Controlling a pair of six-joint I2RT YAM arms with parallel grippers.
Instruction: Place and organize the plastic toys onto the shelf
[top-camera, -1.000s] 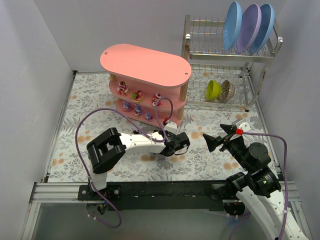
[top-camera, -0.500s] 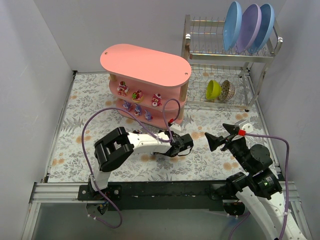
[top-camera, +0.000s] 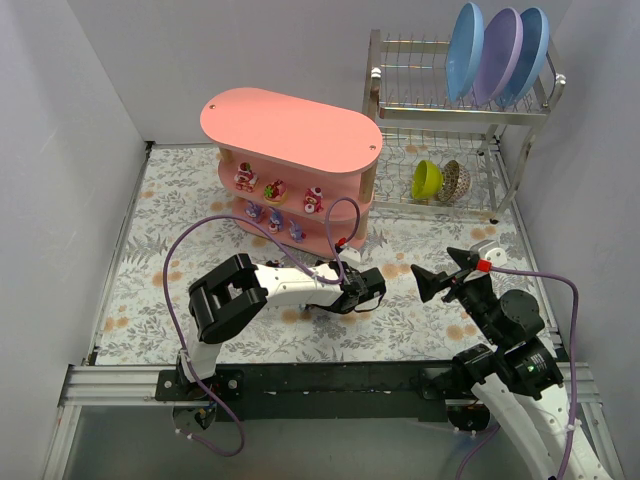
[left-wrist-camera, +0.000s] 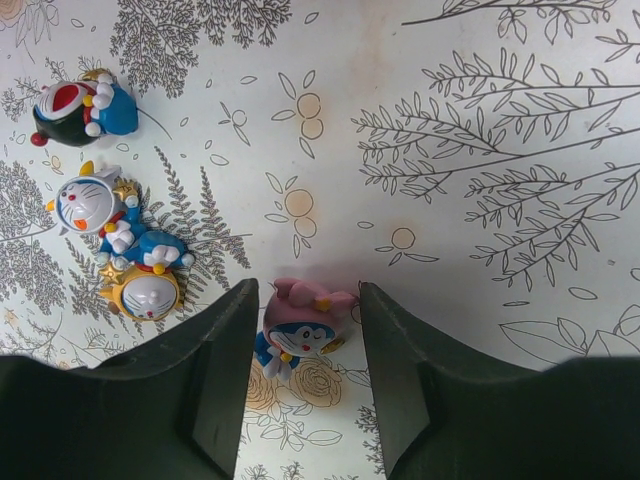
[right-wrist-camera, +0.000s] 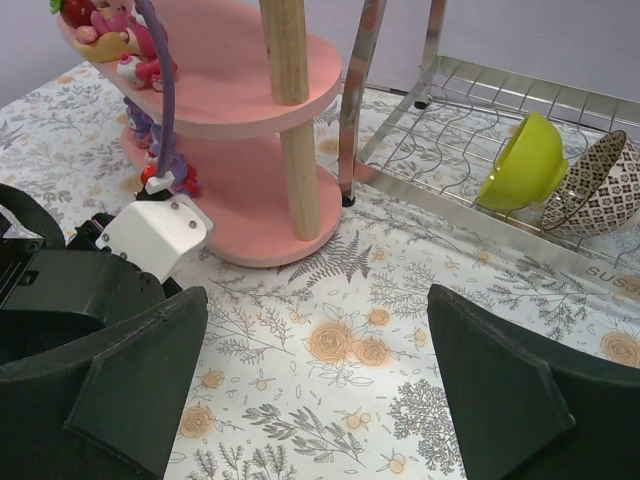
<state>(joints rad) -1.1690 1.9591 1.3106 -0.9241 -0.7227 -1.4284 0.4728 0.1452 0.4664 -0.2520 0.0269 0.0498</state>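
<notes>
My left gripper (left-wrist-camera: 305, 300) points down at the table, jaws open on either side of a pink-hooded blue figurine (left-wrist-camera: 300, 335) lying on the floral mat, not squeezing it. Three more toys lie to its left: a red-and-black one (left-wrist-camera: 75, 108), a white-and-blue one (left-wrist-camera: 95, 210) and a gold one (left-wrist-camera: 148, 292). In the top view the left gripper (top-camera: 355, 297) sits just in front of the pink shelf (top-camera: 290, 125). Several toys stand on its middle tier (top-camera: 275, 190) and lower tier (top-camera: 272, 218). My right gripper (top-camera: 432, 278) is open and empty above the mat, right of the shelf (right-wrist-camera: 230, 60).
A metal wire dish rack (top-camera: 390, 120) stands at the back right with three plates (top-camera: 500, 50) on top and a green bowl (top-camera: 427, 180) and a patterned bowl (top-camera: 455, 180) below. Purple cables loop over both arms. Walls close the sides.
My left gripper has turned a little but stayed in place by the shelf's right end. The right arm has barely moved.
</notes>
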